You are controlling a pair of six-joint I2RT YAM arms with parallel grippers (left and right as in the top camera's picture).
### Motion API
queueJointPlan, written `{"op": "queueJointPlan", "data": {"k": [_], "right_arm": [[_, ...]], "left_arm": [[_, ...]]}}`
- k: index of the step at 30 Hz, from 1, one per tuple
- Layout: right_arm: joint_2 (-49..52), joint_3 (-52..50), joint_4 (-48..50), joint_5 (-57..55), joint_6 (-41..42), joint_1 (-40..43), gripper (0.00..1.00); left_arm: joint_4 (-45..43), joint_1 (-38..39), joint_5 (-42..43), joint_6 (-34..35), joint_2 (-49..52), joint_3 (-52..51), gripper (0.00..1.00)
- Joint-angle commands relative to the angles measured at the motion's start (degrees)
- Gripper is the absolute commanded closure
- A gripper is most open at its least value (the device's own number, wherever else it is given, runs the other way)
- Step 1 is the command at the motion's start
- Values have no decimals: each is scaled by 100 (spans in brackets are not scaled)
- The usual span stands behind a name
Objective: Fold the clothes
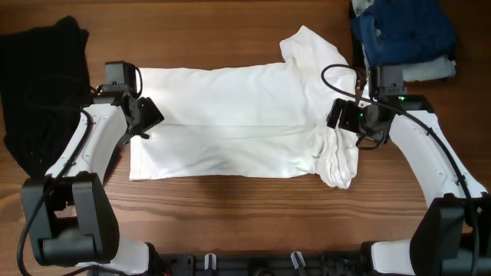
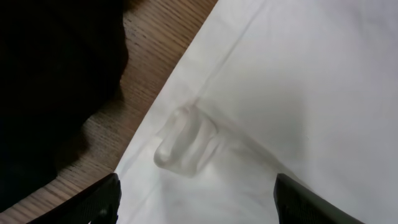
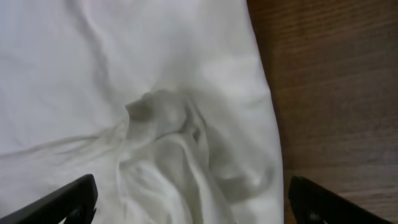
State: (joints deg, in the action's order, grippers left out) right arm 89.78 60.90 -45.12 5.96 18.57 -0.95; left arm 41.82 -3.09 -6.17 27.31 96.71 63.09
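A white T-shirt [image 1: 230, 123] lies spread sideways across the middle of the wooden table, partly folded, with a sleeve sticking up at the back right and bunched cloth at the front right. My left gripper [image 1: 146, 116] hovers open over the shirt's left edge; in the left wrist view the white cloth [image 2: 261, 112] has a small raised pinch and my fingers [image 2: 196, 205] stand wide apart. My right gripper [image 1: 341, 115] hovers open over the bunched right side; the right wrist view shows rumpled folds [image 3: 168, 137] between my spread fingers [image 3: 193, 202].
A black garment [image 1: 38, 84] lies heaped at the table's left edge, close to my left arm; it shows dark in the left wrist view [image 2: 50, 81]. A blue garment [image 1: 403, 31] on a grey one [image 1: 430, 70] lies at the back right corner.
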Motion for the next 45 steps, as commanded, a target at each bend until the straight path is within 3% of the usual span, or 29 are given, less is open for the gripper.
{"op": "queueJointPlan", "data": {"k": [1,5,9,10,12,24,37,40,44,45], "right_arm": [[-284,487,-293,98,297,111,0],[-345,426,-507,131,411,376,7],[-144,72,-225,291,527,741,23],[-31,0,26,581,385,833,31],[116,-66,284,778,348,866,36],[1458,-103,612,1193,407,1003,37],[1545,-332,708,1121,90,1392,39],[1545,-710,1152,1751,-44,1281,53],[1545,-997,1436,1980,-4,1178,93],[1537,-994,1462,1980,7,1178,96]], "left_arm": [[155,-26,-94,-7,-295,374,20],[304,9,87,-66,-555,396,22],[492,138,354,-160,-492,306,37],[448,210,356,-157,-472,203,44],[382,273,356,-157,-466,87,48],[361,337,354,-170,-466,-31,52],[334,337,354,-308,-466,-31,51],[306,337,354,-308,-466,-31,51],[297,337,356,-308,-466,-31,52],[297,337,354,-308,-466,-31,52]]}}
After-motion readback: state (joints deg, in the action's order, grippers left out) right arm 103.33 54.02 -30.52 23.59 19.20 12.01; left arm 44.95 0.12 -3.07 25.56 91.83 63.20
